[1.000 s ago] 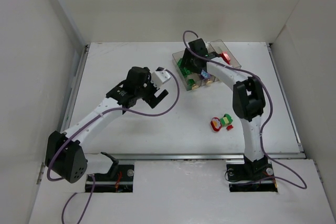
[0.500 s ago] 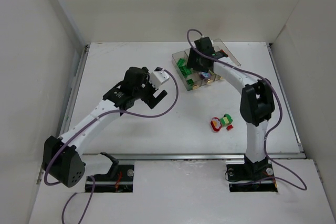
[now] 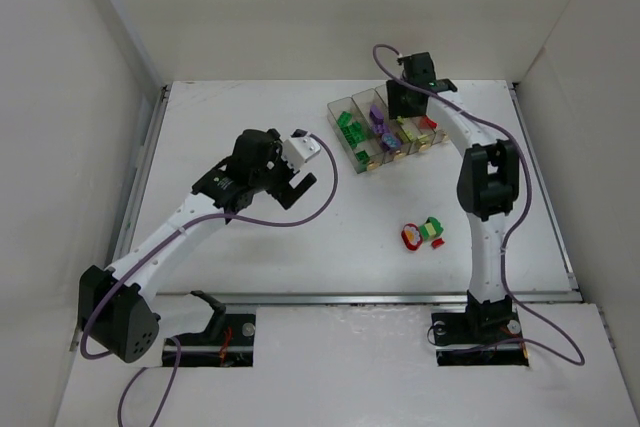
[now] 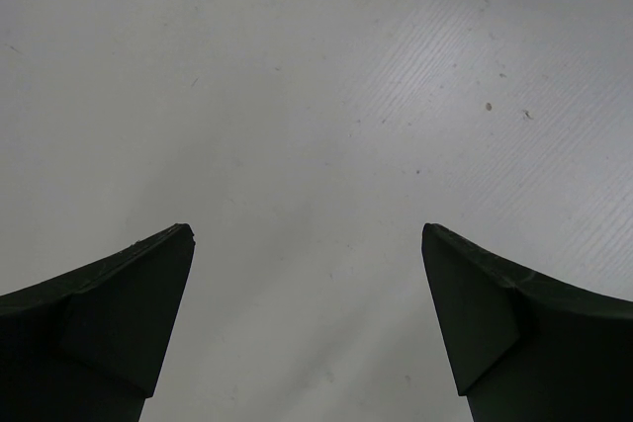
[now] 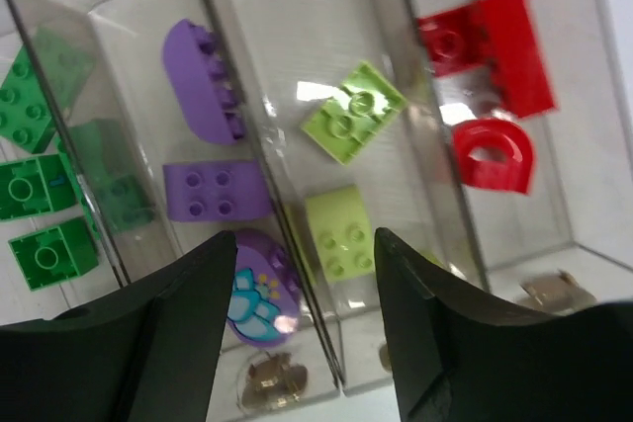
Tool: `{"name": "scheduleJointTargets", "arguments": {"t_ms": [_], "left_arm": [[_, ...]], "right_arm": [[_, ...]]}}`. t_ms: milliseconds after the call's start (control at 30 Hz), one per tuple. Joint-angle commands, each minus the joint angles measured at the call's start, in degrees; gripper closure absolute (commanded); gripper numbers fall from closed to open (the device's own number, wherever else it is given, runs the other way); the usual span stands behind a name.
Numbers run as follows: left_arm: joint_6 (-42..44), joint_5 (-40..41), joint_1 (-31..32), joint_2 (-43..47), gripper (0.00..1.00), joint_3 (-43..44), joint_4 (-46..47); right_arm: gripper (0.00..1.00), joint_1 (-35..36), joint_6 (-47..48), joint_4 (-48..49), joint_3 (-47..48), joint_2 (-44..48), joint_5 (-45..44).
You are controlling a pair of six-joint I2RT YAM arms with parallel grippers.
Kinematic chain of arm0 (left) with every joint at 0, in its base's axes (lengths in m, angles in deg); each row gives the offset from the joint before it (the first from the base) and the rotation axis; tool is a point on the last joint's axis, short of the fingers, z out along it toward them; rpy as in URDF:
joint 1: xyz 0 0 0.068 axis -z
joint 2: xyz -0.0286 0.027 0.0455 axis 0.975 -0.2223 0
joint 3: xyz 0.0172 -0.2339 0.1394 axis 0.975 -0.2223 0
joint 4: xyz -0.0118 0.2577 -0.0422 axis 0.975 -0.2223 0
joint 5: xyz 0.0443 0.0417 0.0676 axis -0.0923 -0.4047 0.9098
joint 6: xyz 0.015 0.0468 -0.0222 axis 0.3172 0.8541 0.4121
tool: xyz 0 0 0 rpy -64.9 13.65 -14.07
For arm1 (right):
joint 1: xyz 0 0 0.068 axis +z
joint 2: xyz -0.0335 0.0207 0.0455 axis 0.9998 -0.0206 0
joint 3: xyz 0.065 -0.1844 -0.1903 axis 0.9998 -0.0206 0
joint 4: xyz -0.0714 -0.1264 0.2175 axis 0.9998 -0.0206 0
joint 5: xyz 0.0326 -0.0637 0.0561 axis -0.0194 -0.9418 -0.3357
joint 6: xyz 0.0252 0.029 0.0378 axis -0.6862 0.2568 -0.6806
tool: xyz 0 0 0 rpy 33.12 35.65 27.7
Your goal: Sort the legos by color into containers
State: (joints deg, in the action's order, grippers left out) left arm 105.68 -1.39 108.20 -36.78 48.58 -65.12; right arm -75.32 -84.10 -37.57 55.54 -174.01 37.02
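Observation:
Four clear containers [image 3: 340, 107] stand in a row at the back right of the table. They hold green legos [image 5: 35, 190], purple ones [image 5: 216, 190], yellow-green ones [image 5: 353, 111] and red ones [image 5: 492, 153], one colour to each bin. My right gripper [image 3: 402, 105] hovers over the row's far end. In the right wrist view that gripper [image 5: 305, 236] is open and empty above the wall between the purple and yellow-green bins. A red lego [image 3: 411, 238] and a green one [image 3: 431, 228] lie loose on the table. My left gripper [image 3: 297, 187] is open over bare table.
White walls enclose the table on the left, back and right. A metal rail [image 3: 380, 298] runs along the near edge in front of both arm bases. A purple cable loops around each arm. The left wrist view shows only white table between the fingers [image 4: 129, 294].
My right gripper has swung back and to the right, from above the bins' middle to their far end, uncovering them, and its jaws have narrowed a little. The left arm barely shifted.

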Motion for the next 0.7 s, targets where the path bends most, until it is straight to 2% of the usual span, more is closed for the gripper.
{"name": "scheduleJointTargets", "arguments": {"t_ms": [0,100,267,467,500,600,633,667], "left_arm": [[0.3,0.8,-0.1,2.0,0.0,-0.2,-0.1],[0.3,1.3,-0.1,1.4,0.0,-0.2,-0.1],[0.3,1.3,-0.1,0.9,0.0,0.3,-0.1],[0.3,1.3,-0.1,0.4,0.0,0.3,-0.1],[0.3,1.3,-0.1,0.4,0.0,0.3,-0.1],[0.3,1.3,-0.1,0.4,0.0,0.3,-0.1],[0.3,1.3,-0.1,0.4,0.0,0.3,-0.1],[0.3,1.3,-0.1,0.4,0.0,0.3,-0.1]], "right_arm": [[0.39,1.1,5.0,-2.8,4.5,-3.4,3.5],[0.4,1.1,5.0,-2.1,3.5,-3.4,4.3],[0.61,1.1,4.4,-1.6,2.8,-3.9,1.8],[0.7,1.1,3.2,-1.0,1.0,-3.9,1.2],[0.78,1.1,2.6,-1.0,0.5,-3.9,1.2],[0.9,1.1,0.7,-0.4,-0.8,-3.9,0.6],[1.0,1.1,0.2,-0.4,-1.4,-3.9,0.6],[1.0,1.1,-0.6,-0.4,-2.6,-3.4,-0.2]]}}
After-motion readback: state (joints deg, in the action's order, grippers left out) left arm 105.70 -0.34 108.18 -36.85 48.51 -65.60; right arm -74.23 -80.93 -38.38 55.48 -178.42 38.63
